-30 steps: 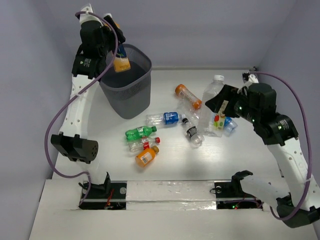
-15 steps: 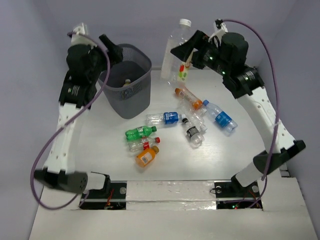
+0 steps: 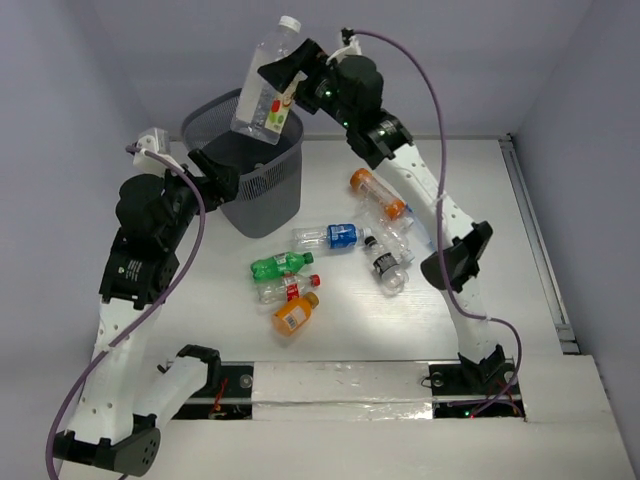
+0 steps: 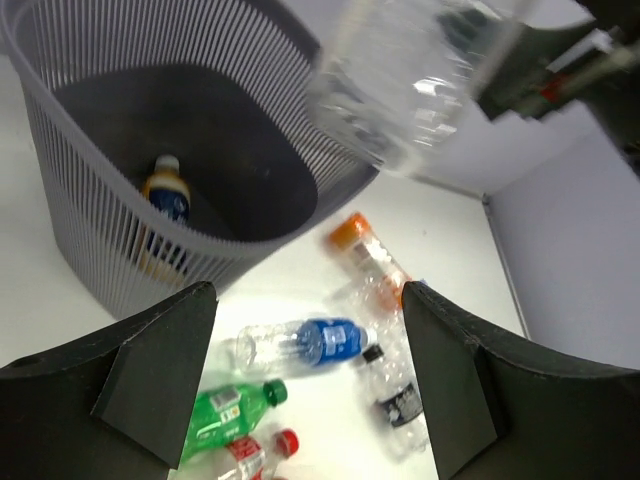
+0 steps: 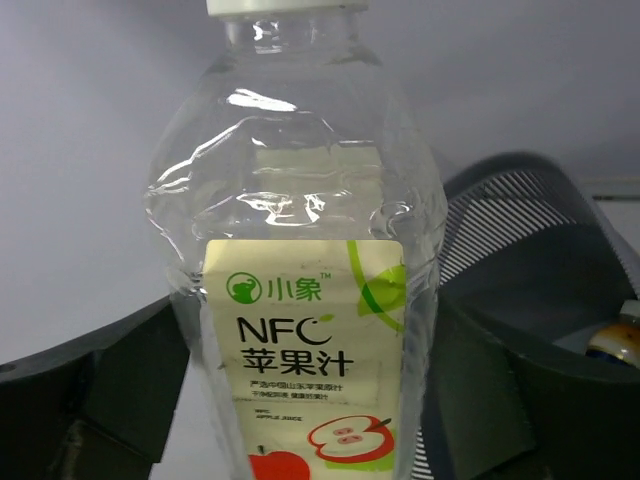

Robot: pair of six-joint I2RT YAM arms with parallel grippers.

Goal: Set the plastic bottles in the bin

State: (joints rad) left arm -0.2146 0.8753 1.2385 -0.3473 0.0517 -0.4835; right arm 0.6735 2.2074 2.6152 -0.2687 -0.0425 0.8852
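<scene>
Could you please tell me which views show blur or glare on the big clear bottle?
Left wrist view: the big clear bottle is smeared, while the bin is crisp. Right wrist view: its label reads sharply, with glare on the shoulder; the bin behind is soft. Top view: evenly lit, bottle sharp.

R pincer [image 3: 281,87] up, clamped; L pincer [image 4: 305,378] spread.

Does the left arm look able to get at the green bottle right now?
Probably yes: the left gripper is open and empty beside the bin, and the green bottle lies uncovered nearby, with nothing above it.
</scene>
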